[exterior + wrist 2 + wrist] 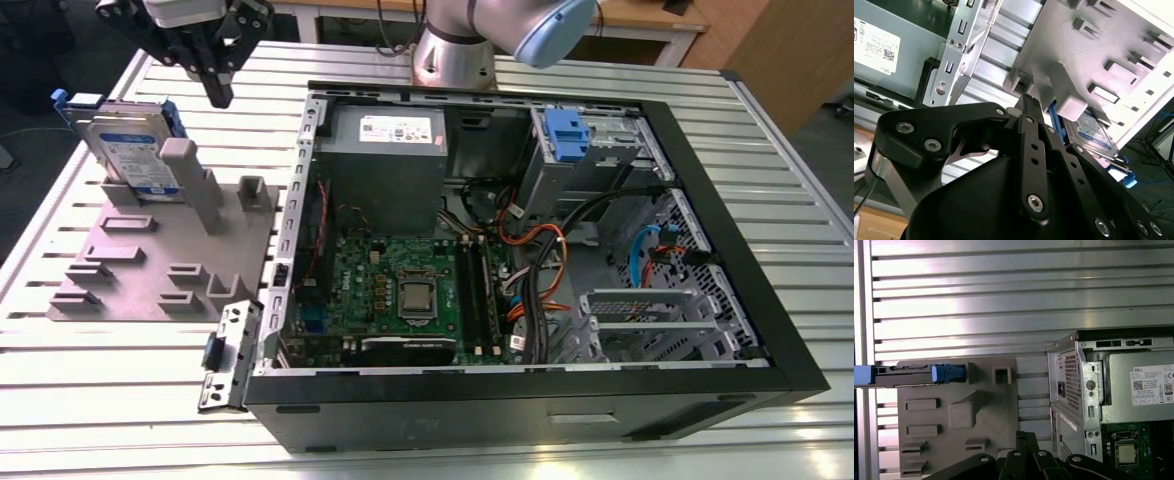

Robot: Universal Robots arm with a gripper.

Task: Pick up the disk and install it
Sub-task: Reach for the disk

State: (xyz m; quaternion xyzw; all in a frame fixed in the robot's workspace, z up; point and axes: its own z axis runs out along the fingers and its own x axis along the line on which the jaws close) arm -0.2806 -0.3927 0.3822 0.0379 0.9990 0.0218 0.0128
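Exterior view: fixed off the arm, high, angled steeply down at mid range. The open computer case (534, 410) takes centre and right of frame, and the grey fixture plate (147, 270) sits at left on the slatted table (94, 400). First wrist view: faces straight down from well above the table, past the gripper (1026, 436). Second wrist view: very near, looking obliquely along the gripper body toward the plate. All three share the plate, the disk (134, 140) standing in it, and the case corner with the power supply (387, 150).
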